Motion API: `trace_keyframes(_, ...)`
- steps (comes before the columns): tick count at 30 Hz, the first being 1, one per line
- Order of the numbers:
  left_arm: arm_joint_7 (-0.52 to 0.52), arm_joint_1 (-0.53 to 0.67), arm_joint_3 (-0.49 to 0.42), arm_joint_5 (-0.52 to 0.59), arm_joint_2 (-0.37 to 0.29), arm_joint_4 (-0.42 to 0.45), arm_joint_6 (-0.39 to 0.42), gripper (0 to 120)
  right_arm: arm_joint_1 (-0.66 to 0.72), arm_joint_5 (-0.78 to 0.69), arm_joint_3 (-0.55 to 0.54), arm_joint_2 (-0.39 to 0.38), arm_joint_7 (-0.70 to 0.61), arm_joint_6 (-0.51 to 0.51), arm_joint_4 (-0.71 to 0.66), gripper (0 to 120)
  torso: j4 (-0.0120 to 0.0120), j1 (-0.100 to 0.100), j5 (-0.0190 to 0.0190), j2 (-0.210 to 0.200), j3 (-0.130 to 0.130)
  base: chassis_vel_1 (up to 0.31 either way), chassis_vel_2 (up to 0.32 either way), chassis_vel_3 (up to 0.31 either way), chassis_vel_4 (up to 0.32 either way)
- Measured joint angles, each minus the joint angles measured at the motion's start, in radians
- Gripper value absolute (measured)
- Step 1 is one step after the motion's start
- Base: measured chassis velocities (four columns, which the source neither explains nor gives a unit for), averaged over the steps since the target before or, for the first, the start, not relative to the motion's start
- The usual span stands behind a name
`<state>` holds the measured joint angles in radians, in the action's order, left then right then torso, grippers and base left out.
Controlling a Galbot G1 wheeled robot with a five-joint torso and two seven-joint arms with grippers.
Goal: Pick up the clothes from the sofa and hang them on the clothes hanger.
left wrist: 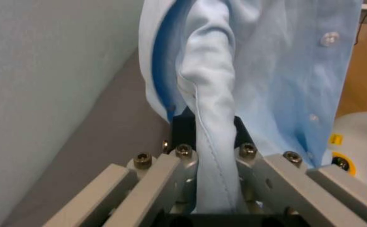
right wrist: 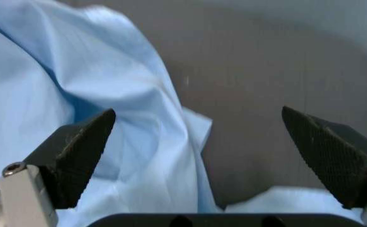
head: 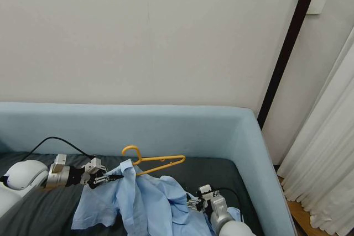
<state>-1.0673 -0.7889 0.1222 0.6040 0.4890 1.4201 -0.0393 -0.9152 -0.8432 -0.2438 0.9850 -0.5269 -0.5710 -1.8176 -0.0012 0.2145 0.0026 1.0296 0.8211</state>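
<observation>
One light-blue shirt [head: 149,203], one yellow hanger [head: 157,162], one blue sofa [head: 138,122], one white curtain [head: 326,153], one dark post [head: 285,53], and two grippers: left gripper [head: 115,177], right gripper [head: 191,202].

1. A plain off-white wall [head: 166,37] stood behind the furniture.
2. A light-blue upholstered sofa [head: 166,122] with a dark grey seat cushion [head: 213,171] sat against it.
3. A dark brown wooden post [head: 285,53] rose just beside the sofa's right end.
4. White pleated curtains [head: 326,147] hung farther right, down to a brown wooden floor [head: 300,219].
</observation>
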Motion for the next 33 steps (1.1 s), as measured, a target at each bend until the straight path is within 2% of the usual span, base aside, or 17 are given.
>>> trace_keyframes(2, -0.001, 0.0, 0.003, -0.001, -0.002, -0.007, -0.005, 2, 0.004, -0.021, 0.013, -0.005, 0.015, -0.029, 0.004, 100, 0.0, 0.0, 0.0001, 0.0, 0.0, 0.0, 0.0, 0.0, 0.0)
trace_keyframes(6, -0.004, -0.003, 0.015, -0.002, -0.007, -0.027, -0.025, 2, 0.013, -0.037, 0.051, -0.047, 0.122, -0.161, -0.005, 100, -0.0003, 0.0, 0.0, 0.0, 0.0, 0.0, 0.0, 0.0, 0.0)
trace_keyframes(12, -0.019, -0.007, 0.022, -0.005, -0.01, -0.031, -0.037, 2, 0.047, -0.024, 0.066, -0.038, 0.149, -0.178, 0.044, 100, -0.0004, 0.0, 0.0001, 0.0, 0.0, 0.0, 0.0, 0.0, 0.0)
trace_keyframes(17, -0.031, -0.011, 0.022, -0.028, -0.008, -0.041, -0.047, 2, 0.093, -0.025, 0.054, 0.022, 0.093, -0.144, 0.12, 100, -0.0001, 0.0, -0.0001, 0.0, 0.0, 0.0, 0.0, 0.0, 0.0)
trace_keyframes(23, -0.041, -0.006, 0.018, -0.06, -0.006, -0.063, -0.058, 2, 0.162, -0.083, 0.046, 0.115, 0.038, -0.153, 0.23, 100, 0.0, 0.0, -0.0003, 0.0, 0.0, 0.0, 0.0, 0.0, 0.0)
trace_keyframes(29, -0.042, -0.005, 0.018, -0.07, 0.0, -0.085, -0.066, 2, 0.204, 0.022, 0.001, 0.168, 0.067, -0.074, 0.341, 100, -0.0003, 0.0, -0.0001, 0.0, 0.0, 0.0, 0.0, 0.0, 0.0)
trace_keyframes(33, -0.05, -0.003, 0.017, -0.081, 0.008, -0.113, -0.07, 2, 0.233, 0.155, -0.048, 0.213, 0.122, 0.014, 0.465, 100, -0.0001, 0.0, -0.0002, 0.0, 0.0, 0.0, 0.0, 0.0, 0.0)
